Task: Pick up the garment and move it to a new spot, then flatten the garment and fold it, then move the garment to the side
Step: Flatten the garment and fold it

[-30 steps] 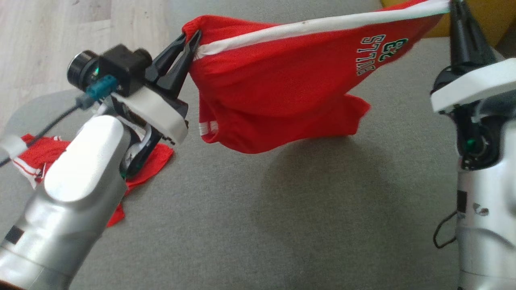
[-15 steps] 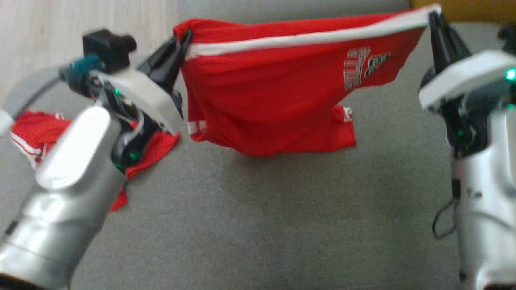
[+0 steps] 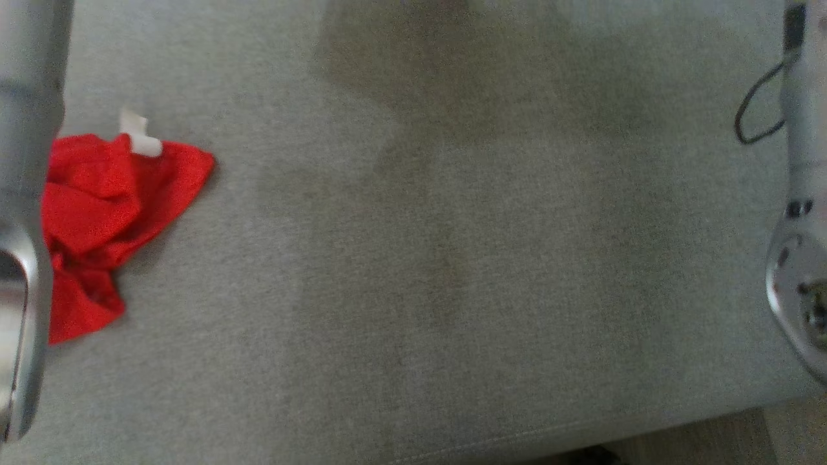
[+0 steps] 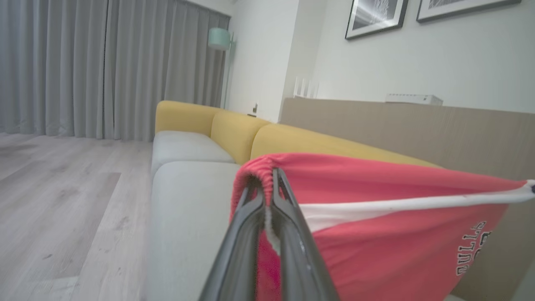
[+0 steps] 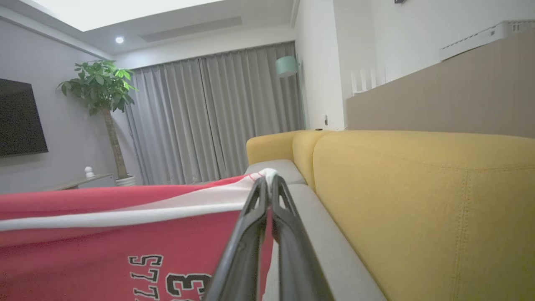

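Before a yellow-backed sofa with a grey seat (image 3: 452,258), the red garment (image 4: 388,251) hung stretched between the grippers, the left gripper (image 4: 268,177) pinching its gathered red corner and the right gripper (image 5: 267,184) pinching the white-striped corner opposite, while another red cloth (image 3: 110,213) lay crumpled beside the left forearm.

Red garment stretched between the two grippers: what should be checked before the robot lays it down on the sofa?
1. Left gripper shut on the red garment at its gathered edge: ok.
2. Right gripper shut on its other end: ok.
3. White band drawn straight between both grippers: ok.
4. Grey cushion bare in the middle for laying it down: ok.
5. Second red cloth lies at the cushion's left, apart from that middle: ok.
6. Garment's lower hem hanging free of the cushion: cannot tell.
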You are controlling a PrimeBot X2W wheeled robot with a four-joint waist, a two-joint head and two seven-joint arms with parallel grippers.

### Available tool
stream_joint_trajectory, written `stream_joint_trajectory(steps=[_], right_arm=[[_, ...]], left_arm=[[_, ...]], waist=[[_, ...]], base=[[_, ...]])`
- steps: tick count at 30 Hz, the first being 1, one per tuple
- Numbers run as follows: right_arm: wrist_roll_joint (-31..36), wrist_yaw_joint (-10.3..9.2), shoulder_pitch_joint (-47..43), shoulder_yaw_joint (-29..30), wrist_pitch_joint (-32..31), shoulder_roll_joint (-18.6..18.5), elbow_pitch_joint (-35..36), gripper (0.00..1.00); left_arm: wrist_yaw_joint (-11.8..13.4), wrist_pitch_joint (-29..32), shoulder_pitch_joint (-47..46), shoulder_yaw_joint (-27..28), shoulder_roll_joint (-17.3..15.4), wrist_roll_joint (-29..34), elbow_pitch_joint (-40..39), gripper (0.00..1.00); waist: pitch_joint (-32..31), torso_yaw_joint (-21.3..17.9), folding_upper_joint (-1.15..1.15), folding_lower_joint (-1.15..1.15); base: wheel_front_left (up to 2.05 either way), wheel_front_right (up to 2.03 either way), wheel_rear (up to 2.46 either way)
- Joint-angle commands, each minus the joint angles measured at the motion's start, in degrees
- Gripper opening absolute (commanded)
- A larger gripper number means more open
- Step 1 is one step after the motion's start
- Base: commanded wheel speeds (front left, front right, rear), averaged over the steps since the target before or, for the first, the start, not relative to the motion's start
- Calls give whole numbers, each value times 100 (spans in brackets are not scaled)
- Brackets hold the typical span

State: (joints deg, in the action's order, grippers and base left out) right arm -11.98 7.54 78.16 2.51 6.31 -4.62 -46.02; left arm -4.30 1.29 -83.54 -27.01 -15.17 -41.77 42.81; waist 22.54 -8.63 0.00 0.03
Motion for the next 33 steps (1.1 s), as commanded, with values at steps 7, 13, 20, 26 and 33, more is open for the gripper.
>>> stream_joint_trajectory(steps=[7,13,20,26,33], right_arm=[[250,-5,232,78,605,38,-1006,0],[44,-5,-701,-330,542,-310,-1801,0],[-434,-5,-1769,-1056,-112,-839,-2080,0],[-1097,-5,-2538,-1741,-798,-1264,-1626,0],[-1855,-5,-3372,-2291,-1532,-1857,-763,0]], left_arm=[[-203,-839,-86,170,291,-145,677,0],[-312,-1159,1303,45,681,-763,869,0],[-317,-1277,3195,-632,672,-1225,345,0],[-318,-1430,4116,-1119,495,-1090,14,0],[-223,-1549,4988,-1269,464,-982,-454,0]], waist=[[191,-83,0,-3],[-122,86,0,-3],[-510,242,0,-3],[-889,255,0,-3],[-1346,146,0,-3]], base=[[0,0,0],[0,0,0],[0,0,0],[0,0,0],[0,0,0]])
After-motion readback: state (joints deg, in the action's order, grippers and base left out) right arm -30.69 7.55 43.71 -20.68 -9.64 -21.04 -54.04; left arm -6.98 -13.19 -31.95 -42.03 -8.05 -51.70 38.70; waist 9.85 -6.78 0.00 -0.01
